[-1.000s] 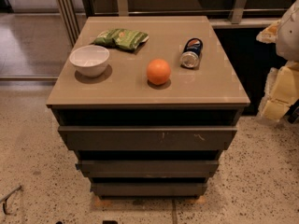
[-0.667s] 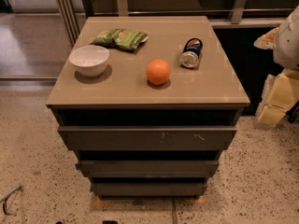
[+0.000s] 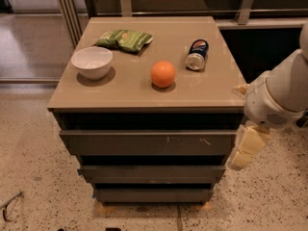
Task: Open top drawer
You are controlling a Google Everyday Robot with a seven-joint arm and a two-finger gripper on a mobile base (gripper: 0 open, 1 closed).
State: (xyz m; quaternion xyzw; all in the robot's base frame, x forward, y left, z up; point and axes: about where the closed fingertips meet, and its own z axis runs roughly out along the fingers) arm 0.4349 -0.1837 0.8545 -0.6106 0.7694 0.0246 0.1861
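Dark grey-brown across the top drawer [image 3: 144, 142], flecked with pale scratches right of centre. Tan on the counter [image 3: 211, 86]. White for the bowl [image 3: 92, 61], orange for the fruit [image 3: 163, 73], green for the packet [image 3: 124, 39]. Cream on the pincer [image 3: 246, 150], just beside the drawer's right end.

The jaws hang pale and pointing down at the right of the view, under the white arm [image 3: 276, 97]. They are just beside the right end of the top drawer [image 3: 144, 143]; whether they touch it is unclear. The drawer front stretches leftward from the jaws, with pale scratches [image 3: 205, 141] near the end closest to them. Below and left of the jaws sit two narrower drawers [image 3: 151, 173]. Above and left of the jaws is the desk [image 3: 144, 93]. On it the can [image 3: 198, 54] lies on its side nearest the jaws, then the orange [image 3: 163, 73], the green bag [image 3: 124, 39] and, farthest, the white bowl [image 3: 91, 61]. Speckled floor [image 3: 269, 201] lies beneath the jaws.
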